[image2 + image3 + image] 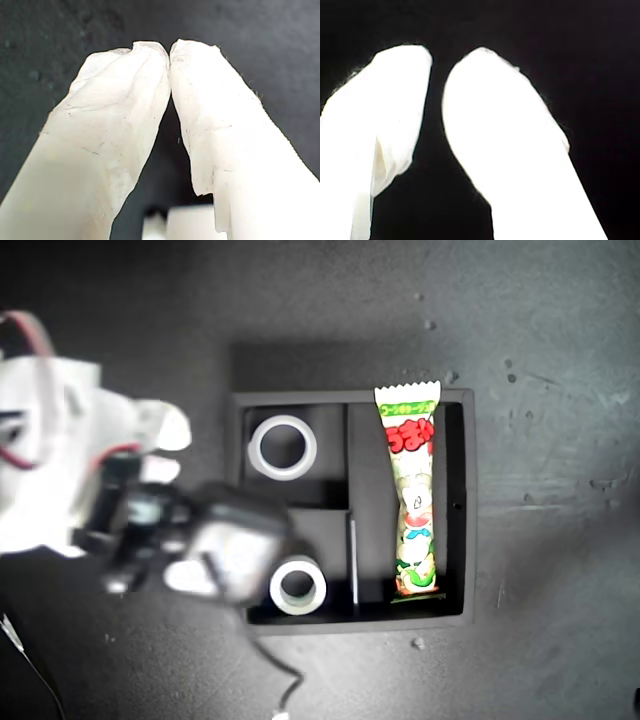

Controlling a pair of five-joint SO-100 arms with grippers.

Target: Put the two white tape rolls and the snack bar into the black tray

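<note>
The dark worktop (560, 360) fills the exterior view. At that view's left, a blurred white and black arm (120, 510) reaches over the black tray (470, 510) in the middle; which arm it is I cannot tell. The snack bar (412, 490) lies in the long compartment on the right side. One white tape roll (283, 447) sits in the upper small compartment, the other white tape roll (298, 585) in the lower one. The first hand (169, 50) has its tips pressed together, holding nothing. The second hand (437, 62) is slightly parted and empty.
</note>
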